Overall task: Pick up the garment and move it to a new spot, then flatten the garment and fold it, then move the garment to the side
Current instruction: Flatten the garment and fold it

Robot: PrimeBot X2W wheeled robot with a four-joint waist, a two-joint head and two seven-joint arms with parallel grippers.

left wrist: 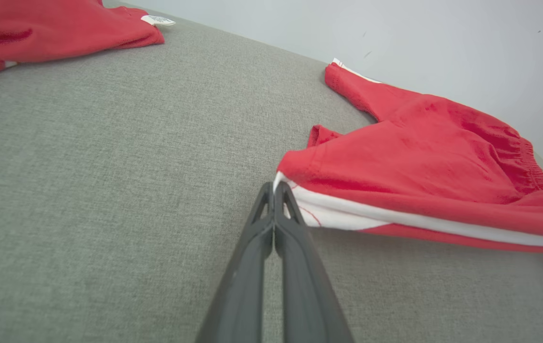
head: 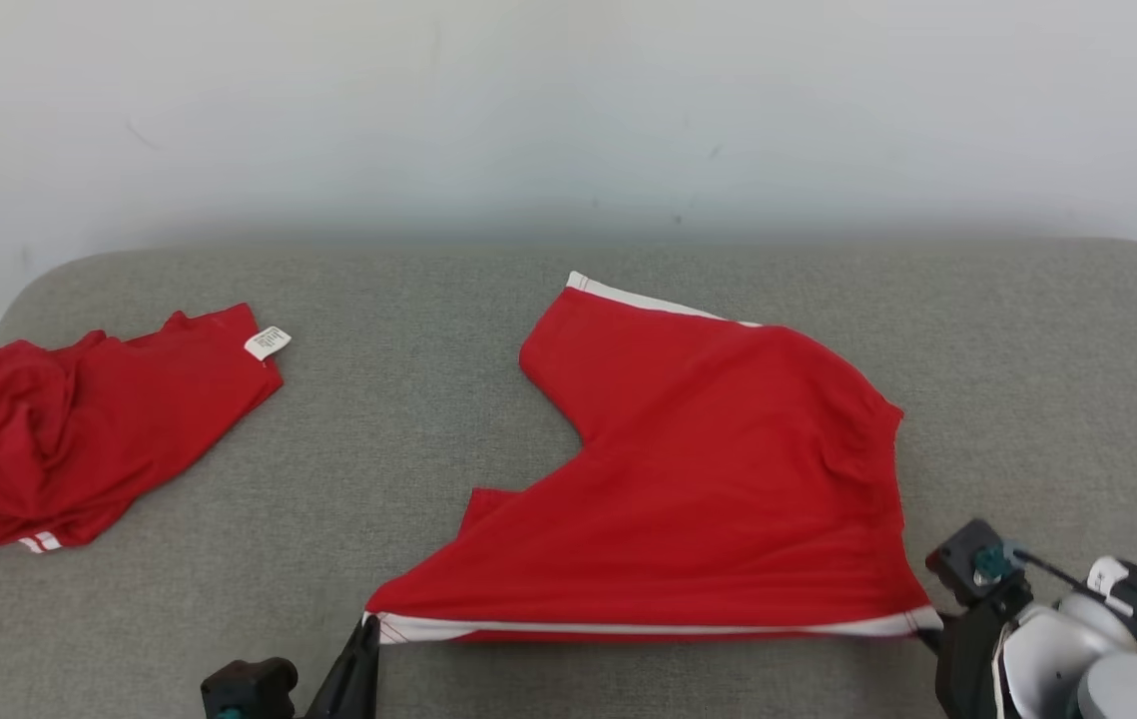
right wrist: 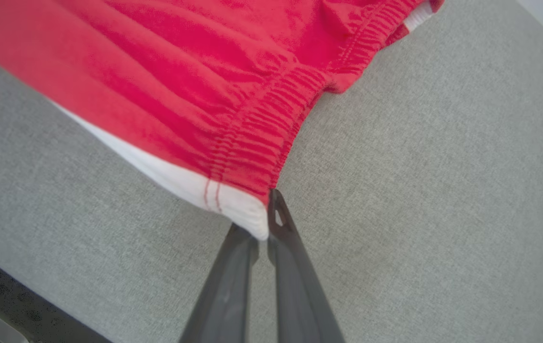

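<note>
Red garment (head: 718,499) is stretched out along the near edge of the grey counter (head: 408,330), right of middle. The left end effector (left wrist: 275,188) is pinched shut on its white-striped leg corner, and the right end effector (right wrist: 267,219) is clamped on the waistband corner. It looks like thin, light, floppy stuff (I'd bet it sags in between), so the corners seem the sensible grab. Another red garment (head: 79,439) sits crumpled at the left edge.

Right wrist (head: 1077,654) has rounded white and grey shells, a black block (head: 967,564) with a teal fitting, and a thin black cable (head: 1052,570). Both jaws are long, dark grey, tapering to narrow tips.
</note>
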